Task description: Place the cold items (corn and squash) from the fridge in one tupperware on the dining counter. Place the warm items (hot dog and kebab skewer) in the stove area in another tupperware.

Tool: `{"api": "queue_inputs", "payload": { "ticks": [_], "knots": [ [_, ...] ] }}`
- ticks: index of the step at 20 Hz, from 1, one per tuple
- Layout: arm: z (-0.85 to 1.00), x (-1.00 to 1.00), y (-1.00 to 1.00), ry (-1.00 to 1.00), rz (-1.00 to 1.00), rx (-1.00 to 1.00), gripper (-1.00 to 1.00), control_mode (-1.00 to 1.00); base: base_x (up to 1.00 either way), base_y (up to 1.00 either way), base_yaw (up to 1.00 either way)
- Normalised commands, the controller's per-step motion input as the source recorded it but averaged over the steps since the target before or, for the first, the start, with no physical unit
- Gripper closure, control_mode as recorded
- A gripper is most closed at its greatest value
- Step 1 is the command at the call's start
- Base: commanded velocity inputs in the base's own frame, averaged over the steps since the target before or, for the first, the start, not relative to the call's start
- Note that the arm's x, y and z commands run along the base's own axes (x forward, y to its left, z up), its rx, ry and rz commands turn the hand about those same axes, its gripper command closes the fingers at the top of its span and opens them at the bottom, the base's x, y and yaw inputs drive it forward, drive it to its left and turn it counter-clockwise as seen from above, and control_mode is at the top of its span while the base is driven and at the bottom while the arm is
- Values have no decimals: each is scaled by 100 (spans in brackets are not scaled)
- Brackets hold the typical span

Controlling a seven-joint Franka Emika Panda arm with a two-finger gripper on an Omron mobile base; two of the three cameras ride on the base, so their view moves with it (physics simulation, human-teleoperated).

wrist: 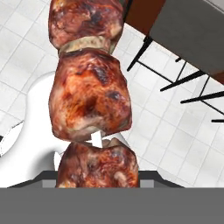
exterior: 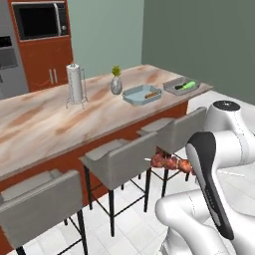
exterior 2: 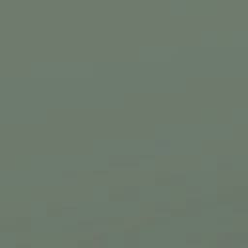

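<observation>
Fingers (exterior: pixel 185 166) clenching browned chunky-meat kebab skewer (wrist: pixel 89 100), carrying it low beside grey stools (exterior: pixel 117 162). Destination, pale blue-grey octagonal tray (exterior: pixel 142 94), sitting well ahead and above fingers on beige marbled counter (exterior: pixel 45 124), orange-tan hot dog (exterior: pixel 151 93) lying inside. Grey rectangular tray (exterior: pixel 180 85) beyond holding green squash (exterior: pixel 187 85).

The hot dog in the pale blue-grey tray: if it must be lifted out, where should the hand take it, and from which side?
Grip the hot dog at its middle, across the short width, coming straight down from above. It lies flat and lengthwise inside the octagonal tray, whose raised rim would probably block a sideways approach. Fingers should close on its long sides.
</observation>
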Motion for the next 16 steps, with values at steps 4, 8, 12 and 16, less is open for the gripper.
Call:
{"api": "queue_inputs", "payload": {
  "ticks": [4, 8, 12, 16],
  "knots": [
    [0, 0, 0, 0, 0, 0, 100, 100, 45, -100, 38],
    [0, 0, 0, 0, 0, 0, 100, 100, 12, -100, 44],
    [0, 0, 0, 0, 0, 0, 100, 100, 27, -100, 45],
    [0, 0, 0, 0, 0, 0, 100, 100, 49, -63, 32]
  ]
}}
